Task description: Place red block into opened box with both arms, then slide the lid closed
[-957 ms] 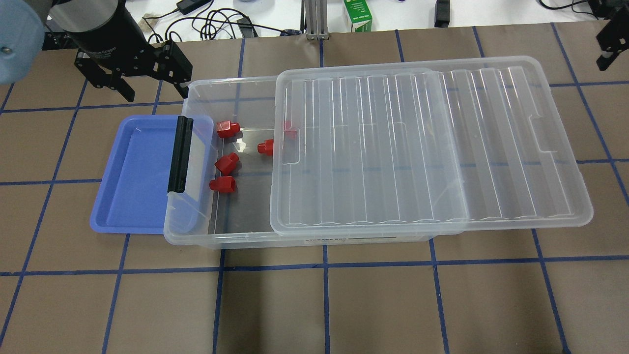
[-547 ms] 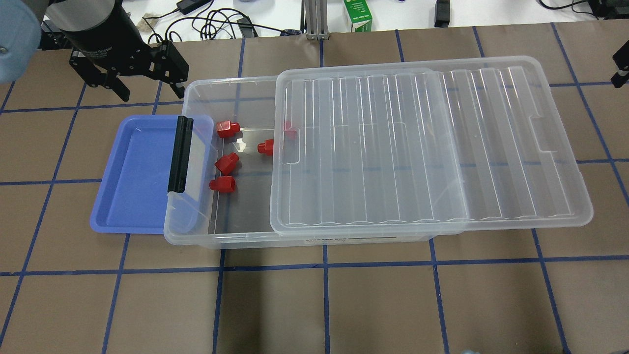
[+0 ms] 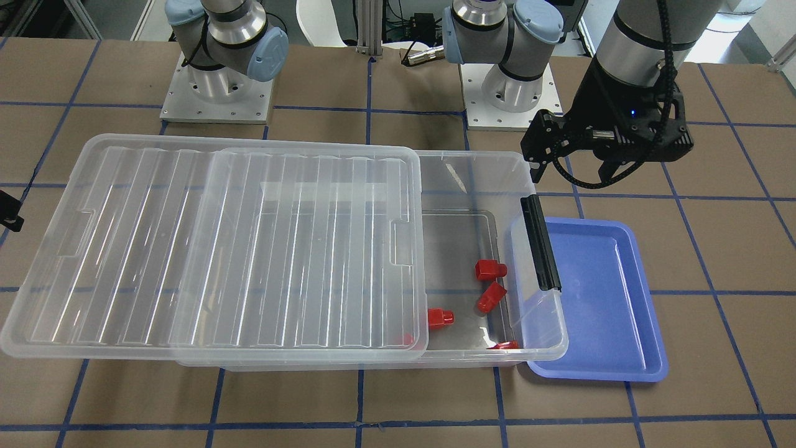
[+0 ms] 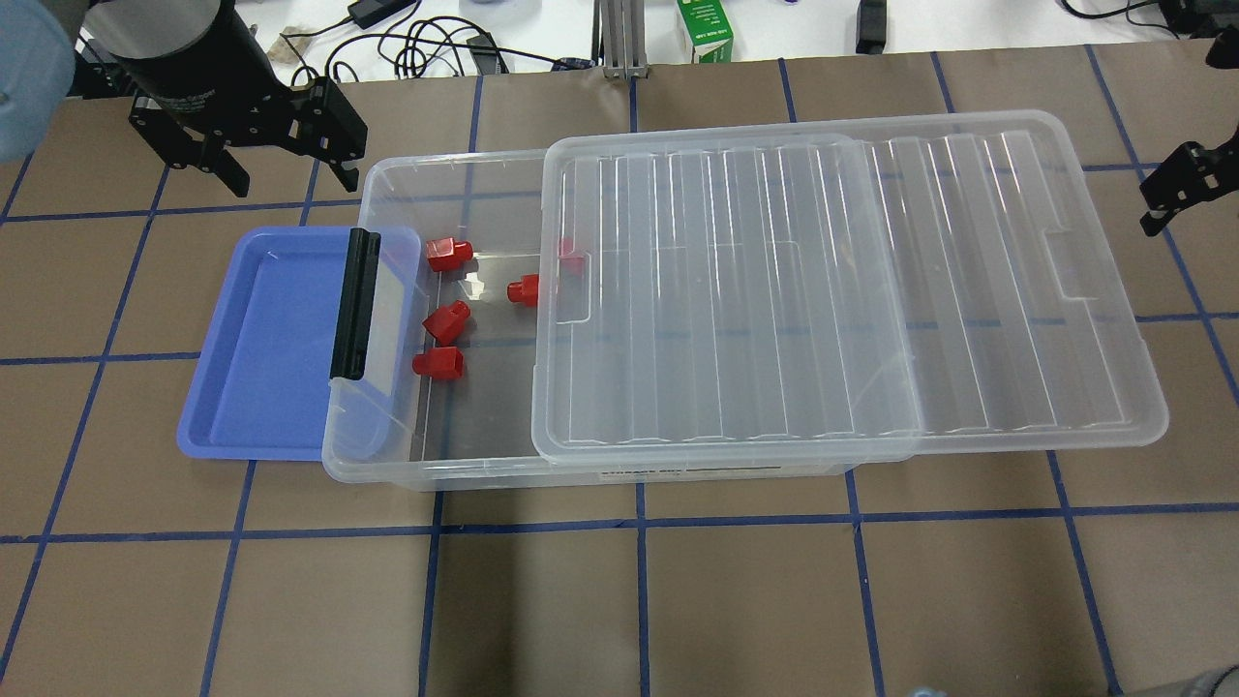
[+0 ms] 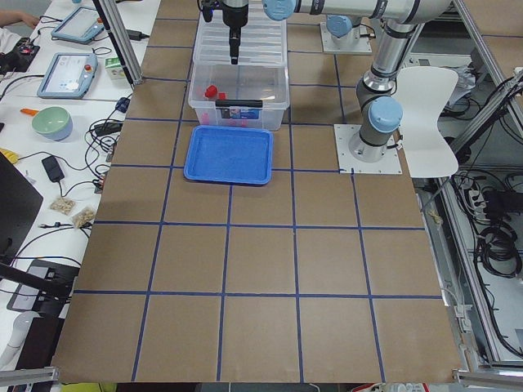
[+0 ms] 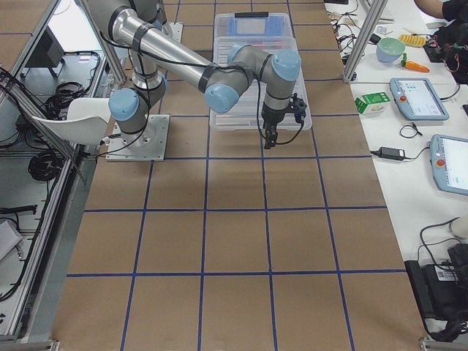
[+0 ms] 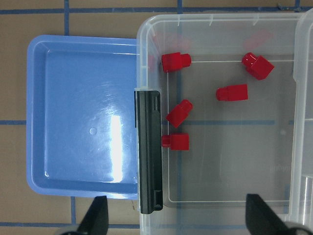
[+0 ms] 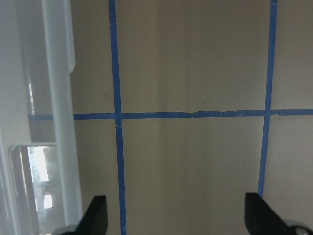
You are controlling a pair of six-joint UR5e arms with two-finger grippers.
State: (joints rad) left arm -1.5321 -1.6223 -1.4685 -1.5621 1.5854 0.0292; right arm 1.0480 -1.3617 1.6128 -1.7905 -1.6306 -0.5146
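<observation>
The clear box [image 4: 387, 176] has its left third uncovered. Several red blocks [image 4: 446, 320] lie on its floor there, one of them [image 4: 571, 257] under the lid's edge. The ribbed lid [image 4: 823, 290] rests on the box, slid right and overhanging the box's right end. My left gripper [image 4: 290, 179] hovers open and empty behind the box's uncovered corner; its wrist view looks down on the red blocks [image 7: 179, 113] and the black bar [image 7: 149, 152]. My right gripper [image 8: 176, 215] is open and empty over bare table, just beyond the lid's right end [image 8: 58, 98].
A shallow blue tray [image 4: 261, 348] lies against the box's left end, its right edge under the box rim. A green carton [image 4: 704, 29] and cables sit behind the table's far edge. The two arm bases [image 3: 217, 93] stand on the robot's side.
My right gripper has come down from the far right corner toward the lid's right end. My left gripper has drifted slightly back and left, still open.
</observation>
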